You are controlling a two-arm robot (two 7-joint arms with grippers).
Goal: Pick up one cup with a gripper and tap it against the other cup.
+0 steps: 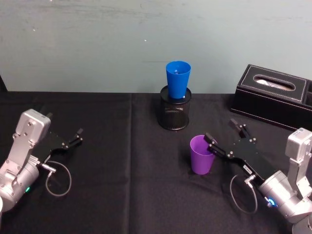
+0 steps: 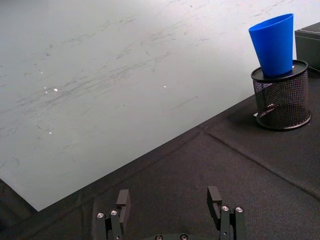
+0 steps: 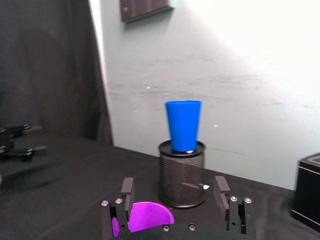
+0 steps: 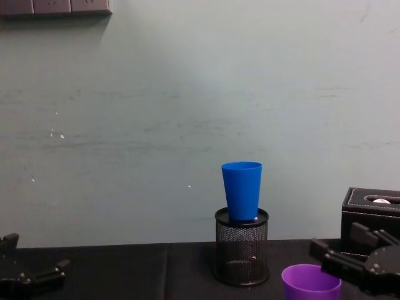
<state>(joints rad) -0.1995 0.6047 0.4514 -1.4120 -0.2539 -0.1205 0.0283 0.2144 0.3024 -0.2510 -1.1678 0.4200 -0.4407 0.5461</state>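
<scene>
The short purple cup (image 1: 201, 154) stands upright on the black cloth in front of the mesh holder; it also shows in the chest view (image 4: 310, 281). My right gripper (image 1: 222, 130) is open just right of it, one finger (image 3: 127, 193) over the purple cup's (image 3: 146, 217) rim and the other well clear. Nothing is gripped. The tall blue cup (image 1: 178, 78) stands upright on a black mesh pen holder (image 1: 174, 112) at the back centre. My left gripper (image 1: 78, 136) is open at the left, far from both cups.
A black tissue box (image 1: 275, 95) sits at the back right, close behind the right arm. A grey cable loops by each wrist. The cloth-covered table (image 1: 122, 185) ends at a pale wall behind the holder.
</scene>
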